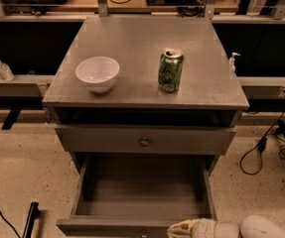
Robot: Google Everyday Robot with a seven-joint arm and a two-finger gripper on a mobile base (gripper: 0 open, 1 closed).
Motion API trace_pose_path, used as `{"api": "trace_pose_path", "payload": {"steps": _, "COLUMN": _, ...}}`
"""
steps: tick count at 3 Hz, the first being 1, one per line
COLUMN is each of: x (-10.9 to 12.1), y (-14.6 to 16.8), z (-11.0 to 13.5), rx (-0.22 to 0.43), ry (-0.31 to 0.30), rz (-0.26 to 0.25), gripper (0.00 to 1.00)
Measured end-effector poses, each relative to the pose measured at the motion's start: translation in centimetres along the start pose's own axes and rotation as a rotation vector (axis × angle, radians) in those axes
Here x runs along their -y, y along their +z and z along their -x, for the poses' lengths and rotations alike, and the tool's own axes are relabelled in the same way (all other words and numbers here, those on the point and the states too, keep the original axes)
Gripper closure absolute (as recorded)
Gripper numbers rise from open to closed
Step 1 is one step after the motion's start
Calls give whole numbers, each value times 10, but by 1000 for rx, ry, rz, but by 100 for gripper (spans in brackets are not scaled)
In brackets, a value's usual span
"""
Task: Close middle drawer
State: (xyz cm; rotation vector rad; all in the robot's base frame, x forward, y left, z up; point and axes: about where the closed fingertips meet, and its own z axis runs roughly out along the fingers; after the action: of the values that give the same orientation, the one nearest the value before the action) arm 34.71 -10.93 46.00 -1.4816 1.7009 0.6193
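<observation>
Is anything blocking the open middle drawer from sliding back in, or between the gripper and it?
Nothing visible. The middle drawer is pulled out with nothing showing inside, and the gripper is at its front edge, right of centre. The bowl and can stand on the cabinet top, clear of its path.

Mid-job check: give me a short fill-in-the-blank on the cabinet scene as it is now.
The middle drawer stands ___, not shut.
The gripper is by that drawer's ___ edge, at the view's bottom.
On the cabinet top, the can beside the white bowl is ___.
Missing words: open; front; green.
</observation>
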Motion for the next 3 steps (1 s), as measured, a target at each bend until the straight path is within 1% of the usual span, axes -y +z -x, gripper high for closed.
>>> {"api": "trace_pose_path", "payload": {"steps": 1, "x": -20, "y": 5, "z": -12, "rx": -19, "ry": -5, "rz": -29, "gripper": 100}}
{"api": "trace_pose_path", "payload": {"steps": 2, "x": -34, "y": 17, "z": -25, "rx": -40, "ry": 6, "rz": -44, "gripper": 100}}
{"api": "trace_pose_path", "payload": {"steps": 3, "x": -35, "y": 31, "z": -34, "rx": -49, "ry": 18, "rz": -61, "gripper": 100}}
